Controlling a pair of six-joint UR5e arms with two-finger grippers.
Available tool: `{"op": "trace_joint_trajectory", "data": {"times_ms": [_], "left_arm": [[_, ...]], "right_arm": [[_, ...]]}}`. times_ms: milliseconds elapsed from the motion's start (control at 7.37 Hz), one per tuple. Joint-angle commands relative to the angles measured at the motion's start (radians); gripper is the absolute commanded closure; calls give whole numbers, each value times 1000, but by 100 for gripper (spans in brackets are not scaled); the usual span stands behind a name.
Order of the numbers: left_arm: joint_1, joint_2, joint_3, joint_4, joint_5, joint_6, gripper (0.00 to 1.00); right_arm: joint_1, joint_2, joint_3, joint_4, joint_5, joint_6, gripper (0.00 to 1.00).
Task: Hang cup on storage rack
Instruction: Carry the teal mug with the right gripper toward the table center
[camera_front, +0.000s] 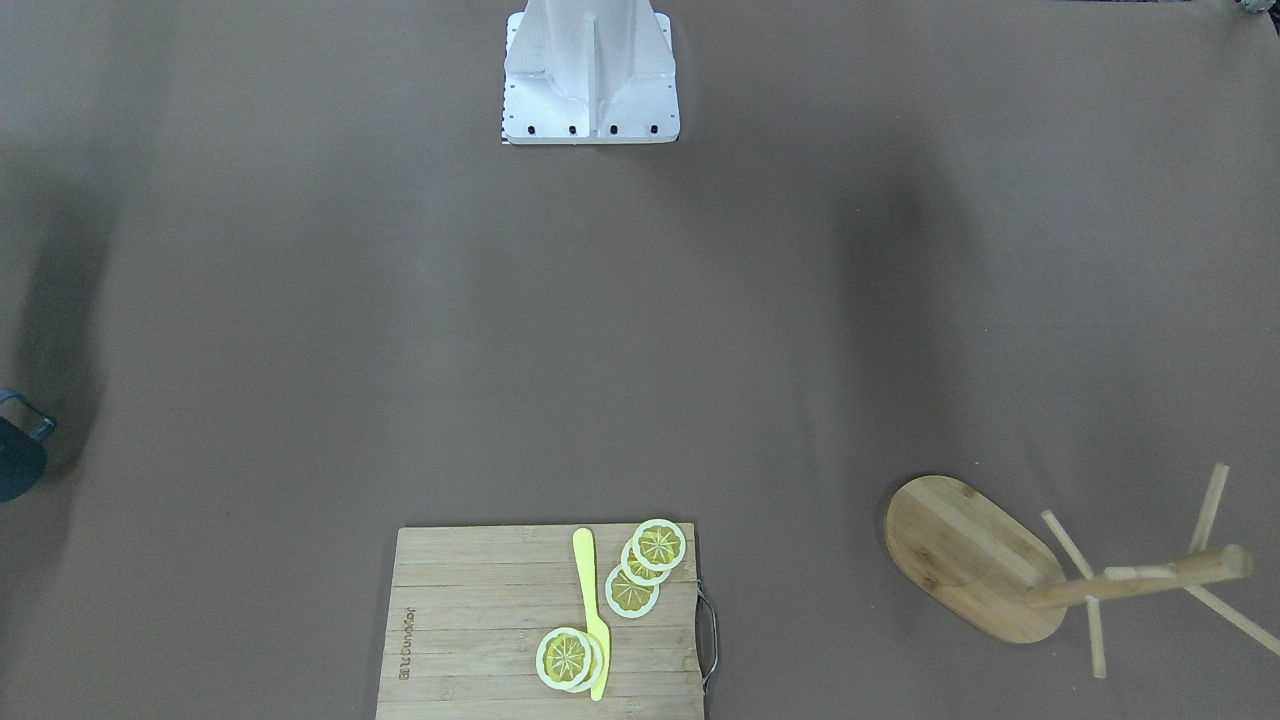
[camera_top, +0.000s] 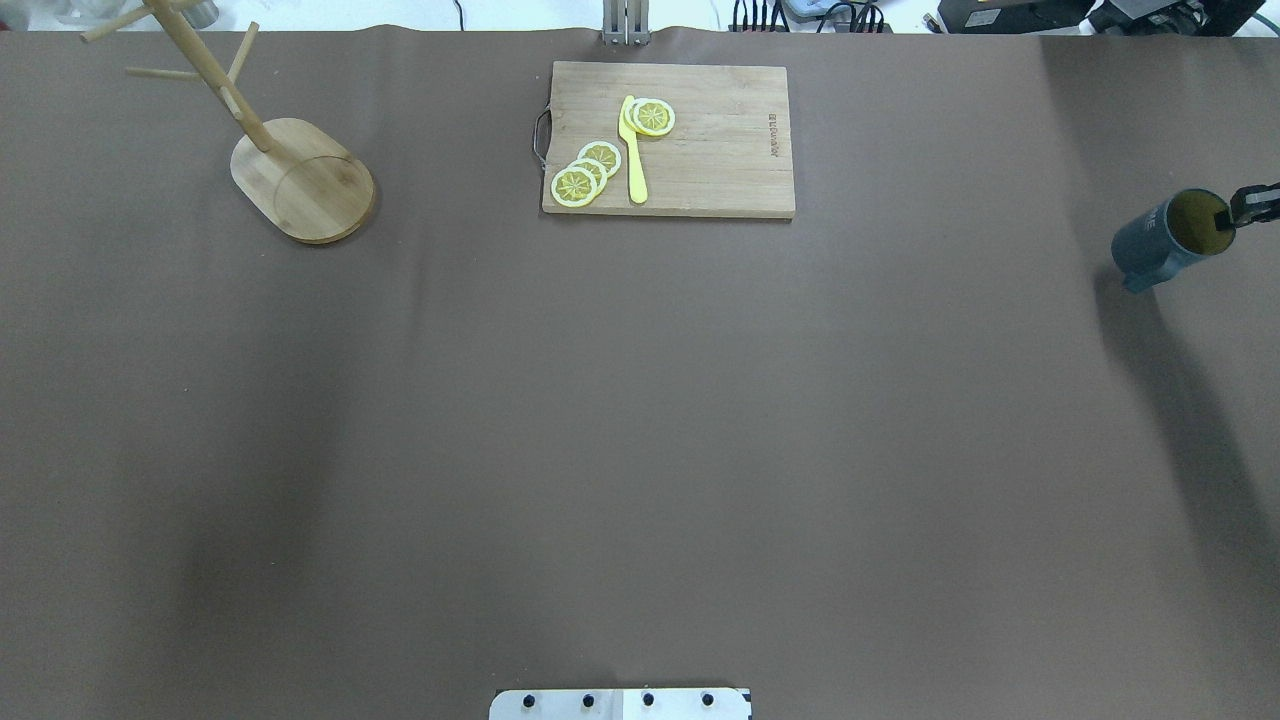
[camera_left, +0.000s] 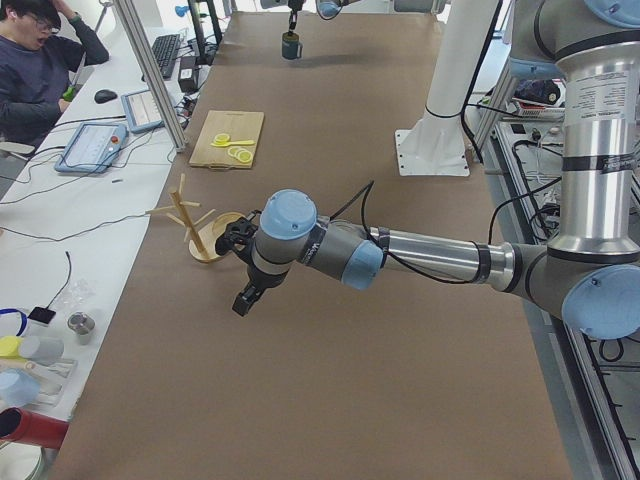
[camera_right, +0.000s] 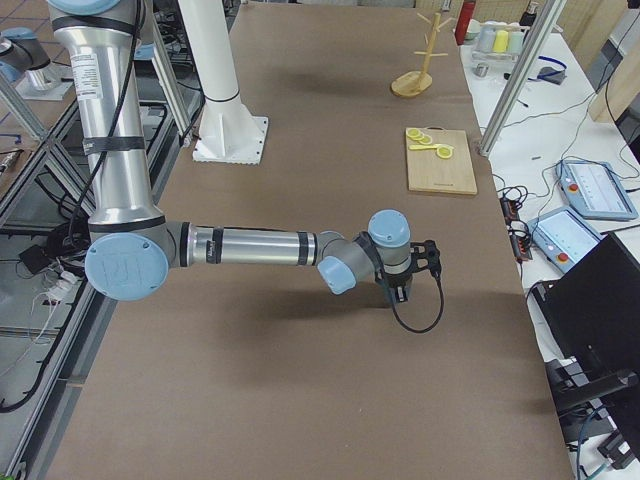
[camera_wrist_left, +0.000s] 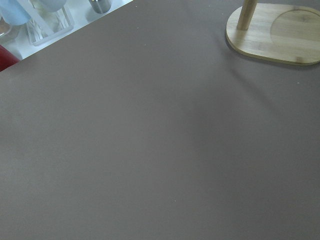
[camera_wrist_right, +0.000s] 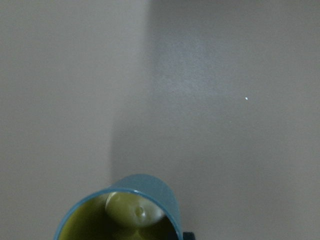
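Observation:
The dark teal cup (camera_top: 1160, 245) with a yellow-green inside stands at the table's far right, also in the front-facing view (camera_front: 15, 460) and the right wrist view (camera_wrist_right: 150, 192). My right gripper (camera_top: 1230, 212) comes in from the edge, one finger inside the rim, shut on the cup's wall. The bamboo storage rack (camera_top: 300, 180) stands at the far left corner, upright with bare pegs (camera_front: 970, 555). My left gripper (camera_left: 246, 298) hovers over the table near the rack's base (camera_wrist_left: 280, 32). Only the side view shows it, so I cannot tell its state.
A slatted cutting board (camera_top: 710, 150) with lemon slices (camera_top: 585, 175) and a yellow knife (camera_top: 633, 150) lies at the far middle. The robot's white base (camera_front: 590, 90) is at the near edge. A person (camera_left: 40, 60) sits at a desk beside the table.

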Motion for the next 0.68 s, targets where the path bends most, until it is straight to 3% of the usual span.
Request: {"op": "trace_joint_trajectory", "data": {"times_ms": [0,272,543], "left_arm": [[0,0,1,0,-2,-2,1],[0,0,1,0,-2,-2,1],[0,0,3,0,-2,-2,1]], "right_arm": [[-75,10,101,-1,-6,293,100],[-160,16,175,-2,-48,555,100],[-289,65,282,-129,-186,781,100]]}}
